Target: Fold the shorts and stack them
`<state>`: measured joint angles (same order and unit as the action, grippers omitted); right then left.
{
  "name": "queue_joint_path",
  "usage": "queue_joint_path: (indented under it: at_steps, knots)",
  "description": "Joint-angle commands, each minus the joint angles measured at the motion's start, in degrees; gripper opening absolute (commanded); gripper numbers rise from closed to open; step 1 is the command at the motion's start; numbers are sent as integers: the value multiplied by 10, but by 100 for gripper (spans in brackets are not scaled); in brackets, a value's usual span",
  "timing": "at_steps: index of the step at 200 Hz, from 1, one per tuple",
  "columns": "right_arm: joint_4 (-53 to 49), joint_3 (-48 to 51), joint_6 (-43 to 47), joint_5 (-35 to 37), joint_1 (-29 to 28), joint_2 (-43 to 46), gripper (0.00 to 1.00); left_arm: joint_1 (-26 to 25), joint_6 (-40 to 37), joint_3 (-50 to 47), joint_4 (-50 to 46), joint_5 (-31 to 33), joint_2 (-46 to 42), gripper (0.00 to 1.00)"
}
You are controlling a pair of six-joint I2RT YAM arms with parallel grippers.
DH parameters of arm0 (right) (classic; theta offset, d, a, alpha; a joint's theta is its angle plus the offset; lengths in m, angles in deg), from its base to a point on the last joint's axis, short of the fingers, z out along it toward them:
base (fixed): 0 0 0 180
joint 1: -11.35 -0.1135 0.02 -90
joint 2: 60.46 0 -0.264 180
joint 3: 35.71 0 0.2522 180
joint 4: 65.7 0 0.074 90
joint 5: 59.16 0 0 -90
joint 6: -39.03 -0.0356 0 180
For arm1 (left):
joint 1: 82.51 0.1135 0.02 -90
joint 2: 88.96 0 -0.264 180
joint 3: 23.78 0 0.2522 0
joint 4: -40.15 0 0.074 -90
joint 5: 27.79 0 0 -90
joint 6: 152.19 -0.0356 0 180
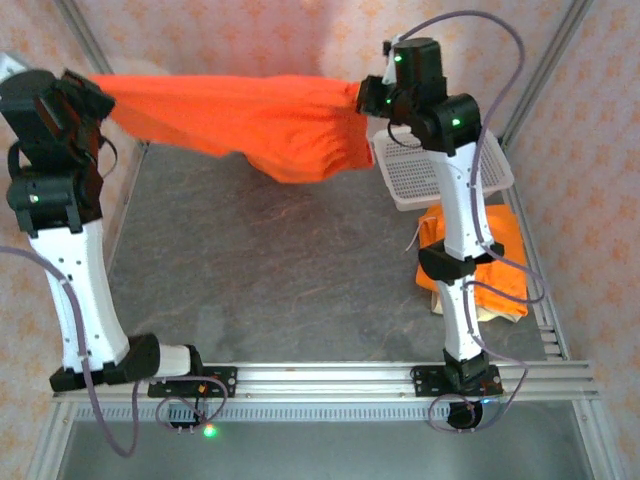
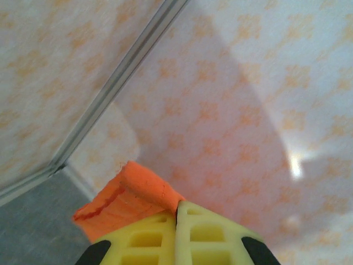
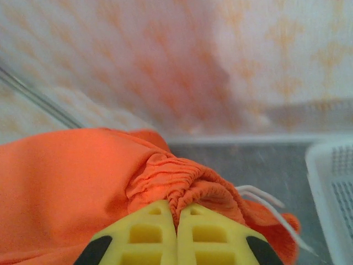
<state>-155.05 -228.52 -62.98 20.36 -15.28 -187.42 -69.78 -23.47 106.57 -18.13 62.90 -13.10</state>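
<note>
Left hand (image 1: pixel 98 92) (image 2: pixel 177 212): pressed together, pinching one end of the orange shorts (image 1: pixel 270 125); raised well above the desk (image 1: pixel 280 270).
Left fingers (image 2: pixel 144 238): yellow, tips meeting, with a strip of orange hem (image 2: pixel 129 193) poking out just past them.
Right hand (image 1: pixel 366 96) (image 3: pixel 176 212): pressed together, pinching the gathered waistband at the other end of the same shorts.
Right fingers (image 3: pixel 146 234): yellow, closed against each other, with ruched orange cloth (image 3: pixel 171 185) bunched over the tips.
Orange shorts: stretched between the two hands, sagging into a full bulge nearer the right hand; cannot tell whether the lowest fold touches the desk.
Drawstring (image 3: pixel 265 200): white, trailing just to the right of the right hand's tips.
Folded pile (image 1: pixel 500 238): orange shorts on a cream layer (image 1: pixel 508 305), lying on the desk below the right hand toward its base, partly behind that arm.
Basket (image 1: pixel 440 178) (image 3: pixel 333 182): white mesh, just below and to the right of the right hand, next to the pile.
</note>
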Motion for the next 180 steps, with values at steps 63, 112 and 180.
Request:
queue_joint_path:
  at_steps: [63, 112, 180]
  knots:
    - [-199, 32, 32, 219, -67, -35, 0, -5, -17, -383, -22, 51, -83, 0]
    - [-184, -27, 15, 152, -65, -165, 0, -38, -11, -381, -20, 42, 69, 0]
    - [4, -27, -8, 21, -31, -206, 0, -51, -18, -222, -15, 28, 232, 0]
